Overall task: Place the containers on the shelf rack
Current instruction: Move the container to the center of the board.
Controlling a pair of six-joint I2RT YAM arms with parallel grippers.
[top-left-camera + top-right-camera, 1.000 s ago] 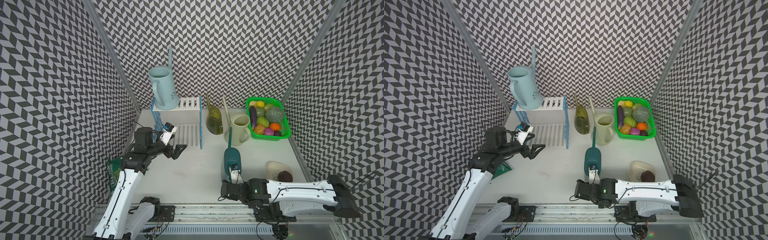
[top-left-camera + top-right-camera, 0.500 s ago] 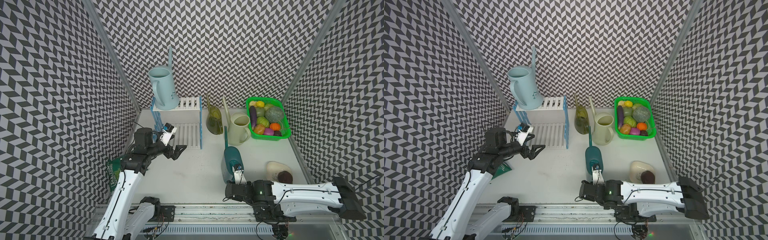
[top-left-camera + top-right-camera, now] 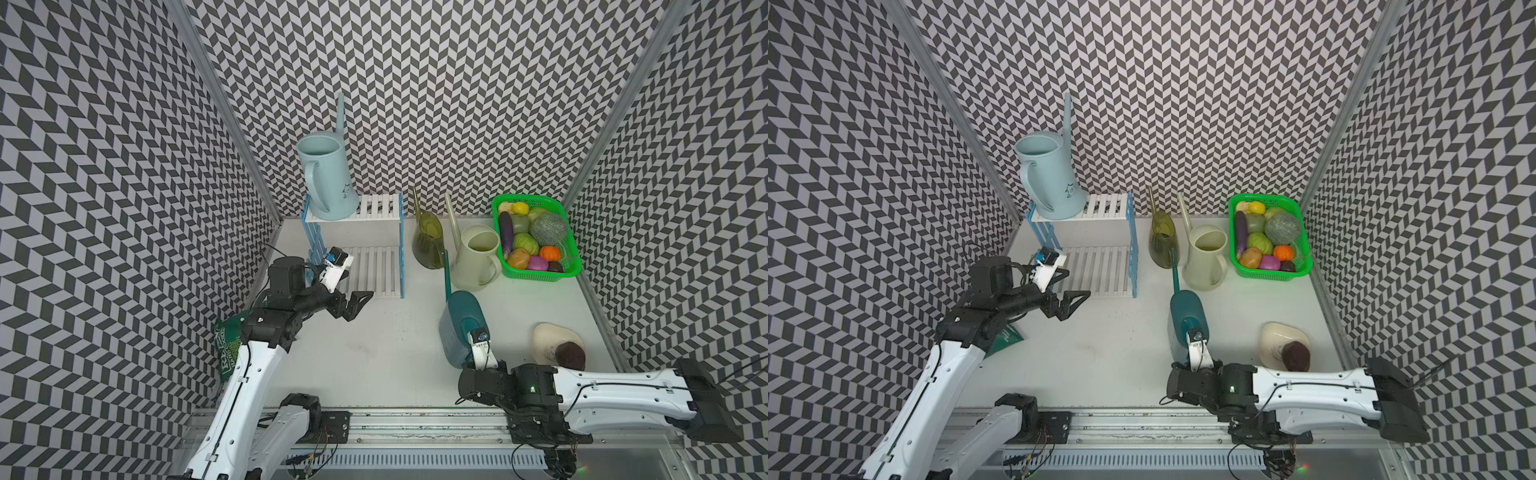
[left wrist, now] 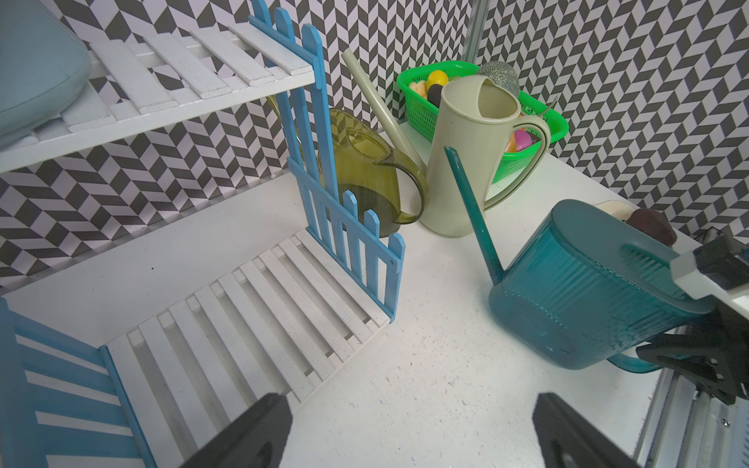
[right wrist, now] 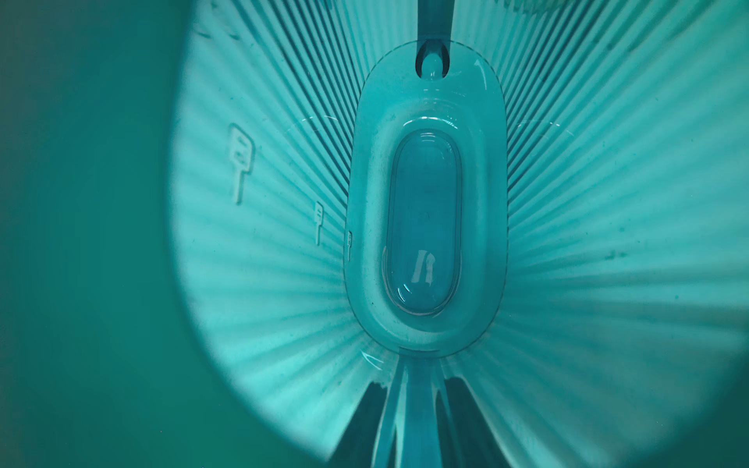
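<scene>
Being hidden, cropped, blurred
The right gripper (image 4: pixel 689 358) is being hidden in both top views by its camera (image 3: pixel 478 337) and the teal can (image 3: pixel 457 324); the bag (image 3: pixel 226 353) is being covered by the left arm (image 3: pixel 253 374). The blue can (image 4: pixel 36 69) and left gripper (image 4: pixel 405 417) are being cropped in the left wrist view; the teal can's near wall is being blurred in the right wrist view.

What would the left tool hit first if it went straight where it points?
Probably the blue front corner of the shelf rack; if the left tool clears that, the dark teal can. Depth is unclear.
</scene>
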